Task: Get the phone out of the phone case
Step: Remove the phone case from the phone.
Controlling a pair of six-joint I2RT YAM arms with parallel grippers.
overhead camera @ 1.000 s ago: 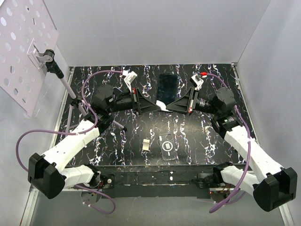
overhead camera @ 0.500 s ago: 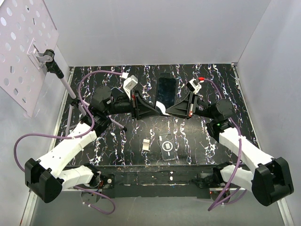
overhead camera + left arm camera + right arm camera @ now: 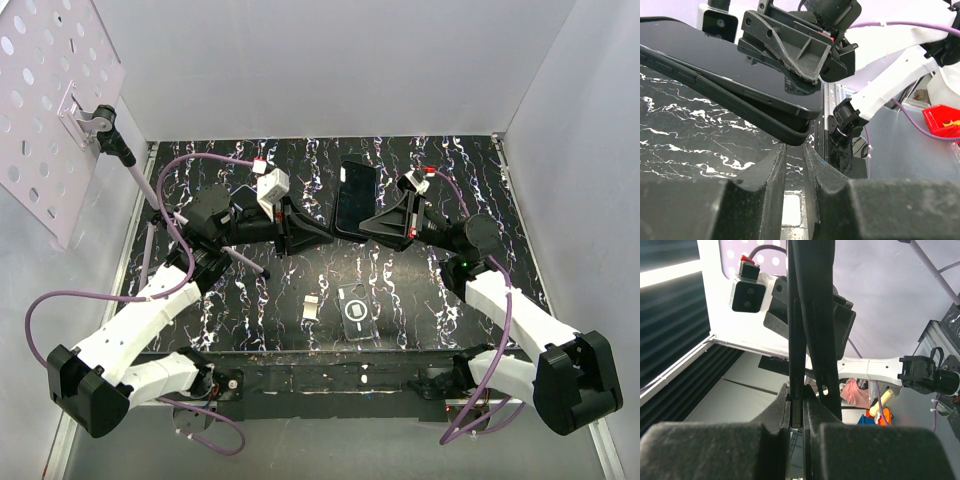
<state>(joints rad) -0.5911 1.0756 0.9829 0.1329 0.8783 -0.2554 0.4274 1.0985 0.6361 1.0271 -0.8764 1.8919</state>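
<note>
Along the near edge of the table [image 3: 260, 300] lay a small metal clip [image 3: 312, 307] and a ring-marked slab [image 3: 355, 310], both apart from the work. Beyond them, raised over mid-table, the left end effector [image 3: 327, 229] had its tips slightly parted just at one corner of the phone case [image 3: 760, 125], not holding it. The right end effector [image 3: 363, 230] was clenched on the edge of the phone [image 3: 357, 190]. Phone and case gaped at that corner but were joined toward the far edge. Likely failures: the thin lip slipping free and snapping shut, or the phone sliding from its narrow grip and dropping.
</note>
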